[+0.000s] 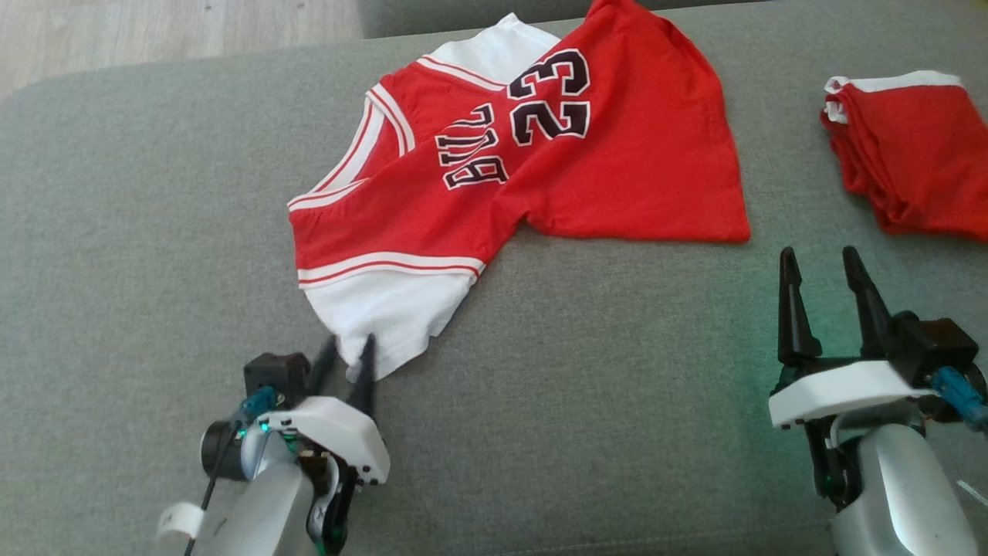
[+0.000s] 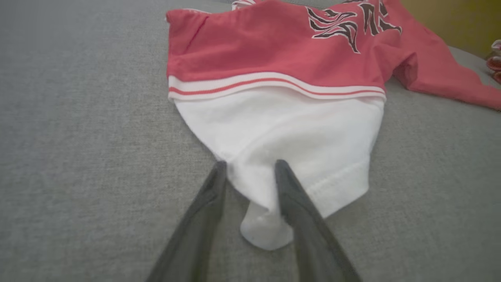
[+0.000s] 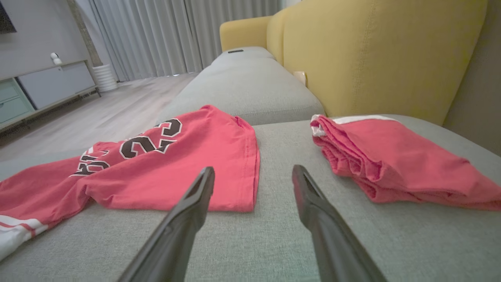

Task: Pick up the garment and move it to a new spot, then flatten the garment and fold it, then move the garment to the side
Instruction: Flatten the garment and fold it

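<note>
Left gripper [image 1: 349, 357] lies low near the sofa seat's [image 1: 602, 371] front edge, jaws still open and closing on the jersey's [image 1: 540, 154] white sleeve tip. Right gripper [image 1: 822, 266] front-right, jaws apart, empty.

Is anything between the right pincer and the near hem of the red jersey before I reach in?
Nothing visible. Bare grey sofa cushion lies between the open right pincer and the hem of the red-and-white number 23 jersey. The folded red garment sits off to its right, outside that path.
</note>
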Robot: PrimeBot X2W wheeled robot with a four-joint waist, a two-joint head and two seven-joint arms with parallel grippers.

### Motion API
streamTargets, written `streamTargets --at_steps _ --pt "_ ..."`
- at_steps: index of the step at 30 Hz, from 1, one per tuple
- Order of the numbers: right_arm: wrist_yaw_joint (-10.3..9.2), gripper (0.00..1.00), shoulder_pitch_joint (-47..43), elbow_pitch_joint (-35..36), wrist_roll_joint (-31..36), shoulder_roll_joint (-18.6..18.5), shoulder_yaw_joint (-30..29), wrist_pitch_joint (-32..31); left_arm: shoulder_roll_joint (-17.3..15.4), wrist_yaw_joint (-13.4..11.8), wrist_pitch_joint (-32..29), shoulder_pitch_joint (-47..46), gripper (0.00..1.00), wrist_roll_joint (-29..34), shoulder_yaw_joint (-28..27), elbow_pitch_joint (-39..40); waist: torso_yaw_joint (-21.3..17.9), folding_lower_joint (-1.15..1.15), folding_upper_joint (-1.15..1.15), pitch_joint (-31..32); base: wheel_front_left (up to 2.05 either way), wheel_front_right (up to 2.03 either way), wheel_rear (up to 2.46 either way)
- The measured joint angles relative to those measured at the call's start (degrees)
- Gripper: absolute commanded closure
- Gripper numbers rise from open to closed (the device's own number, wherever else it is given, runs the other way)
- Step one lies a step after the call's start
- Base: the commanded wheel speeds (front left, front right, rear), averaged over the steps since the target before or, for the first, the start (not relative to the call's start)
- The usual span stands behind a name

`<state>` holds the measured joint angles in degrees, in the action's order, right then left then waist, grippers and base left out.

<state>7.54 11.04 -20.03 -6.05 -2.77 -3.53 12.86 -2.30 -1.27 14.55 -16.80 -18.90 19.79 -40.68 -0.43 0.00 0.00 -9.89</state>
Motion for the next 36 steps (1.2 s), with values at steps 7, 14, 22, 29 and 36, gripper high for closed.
streamTargets --at_steps 7,14,22,29,36 --pt "0.00 0.00 2.3 -4.6 -0.1 0.0 -0.9 -4.8 0.1 2.0 0.0 0.1 1.00 -1.3 -0.4 10.9 2.1 0.00 0.00 -0.2 0.00 0.00 0.00" --pt "0.00 0.00 9.2 -14.1 -4.3 0.0 -3.9 -9.1 0.1 2.4 0.0 2.5 1.00 -0.3 -2.5 23.0 4.9 0.00 0.00 -1.0 0.00 0.00 0.00" --pt "0.00 0.00 15.8 -26.4 -4.1 0.0 -7.4 -9.2 0.1 2.9 0.0 3.7 1.00 0.2 -2.1 26.1 7.4 0.00 0.00 -2.5 0.00 0.00 0.00" --pt "0.00 0.00 22.0 -34.5 -5.2 -0.2 -8.7 -7.1 0.0 2.9 0.0 3.7 1.00 0.2 -2.0 26.1 8.2 0.00 0.00 -3.6 0.00 0.00 0.00" --pt "0.00 0.80 25.5 -40.0 -5.5 -0.8 -8.4 -5.3 0.1 2.9 0.0 3.7 1.00 0.2 -1.9 26.1 8.2 0.00 0.00 -4.1 0.00 0.00 0.00"
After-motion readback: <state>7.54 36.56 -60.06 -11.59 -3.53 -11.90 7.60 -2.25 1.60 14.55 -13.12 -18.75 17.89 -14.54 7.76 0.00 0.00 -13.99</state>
